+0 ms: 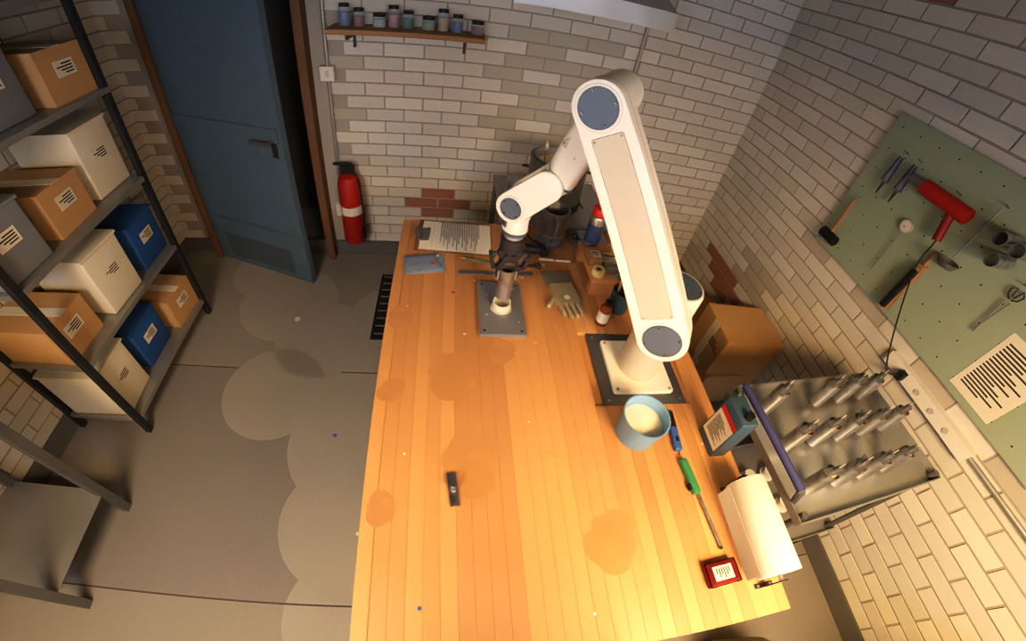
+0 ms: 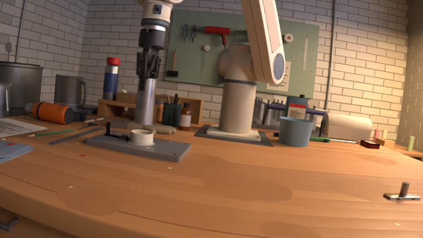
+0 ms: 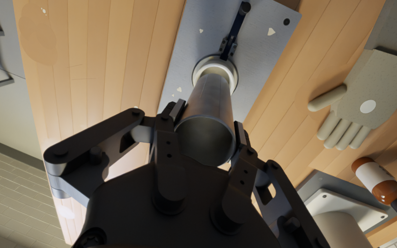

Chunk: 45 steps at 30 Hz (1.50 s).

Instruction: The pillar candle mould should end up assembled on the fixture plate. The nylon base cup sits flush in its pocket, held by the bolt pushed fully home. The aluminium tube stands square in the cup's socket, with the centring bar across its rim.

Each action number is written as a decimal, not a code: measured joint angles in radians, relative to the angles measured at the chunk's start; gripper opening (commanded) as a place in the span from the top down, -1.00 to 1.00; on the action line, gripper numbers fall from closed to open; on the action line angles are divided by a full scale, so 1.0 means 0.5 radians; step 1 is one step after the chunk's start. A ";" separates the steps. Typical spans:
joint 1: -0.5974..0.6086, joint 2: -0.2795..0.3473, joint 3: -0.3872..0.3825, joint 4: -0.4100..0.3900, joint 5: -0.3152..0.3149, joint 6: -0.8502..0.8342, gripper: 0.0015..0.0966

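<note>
The aluminium tube [image 3: 207, 117] [image 2: 145, 101] [image 1: 506, 281] hangs upright in the closed fingers of my gripper [image 3: 206, 129] [image 2: 148, 67], gripped near its top rim above the fixture plate [image 2: 140, 145] [image 1: 501, 309]. The white nylon base cup [image 2: 141, 136] [image 3: 214, 69] [image 1: 500, 305] sits in the plate's pocket, right under the tube's lower end as the wrist camera sees it. A black bolt [image 3: 233, 34] [image 2: 114, 134] with an upright handle lies on the plate and points at the cup. The centring bar [image 2: 401, 193] [image 1: 452, 488] lies on the bench far from the plate, near the front.
A blue cup [image 2: 295, 131] stands by the arm's base [image 2: 235, 134]. A work glove [image 3: 354, 101], a brown bottle [image 3: 382, 185] and a wooden tray of small items lie beside the plate. A ruler and pencil [image 2: 51, 133] lie on its other side.
</note>
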 measured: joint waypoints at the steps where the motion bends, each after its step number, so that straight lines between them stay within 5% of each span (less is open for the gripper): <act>1: -0.001 0.000 -0.001 0.000 0.001 -0.001 0.86; 45: -0.003 0.150 0.047 0.000 -0.198 -0.003 0.86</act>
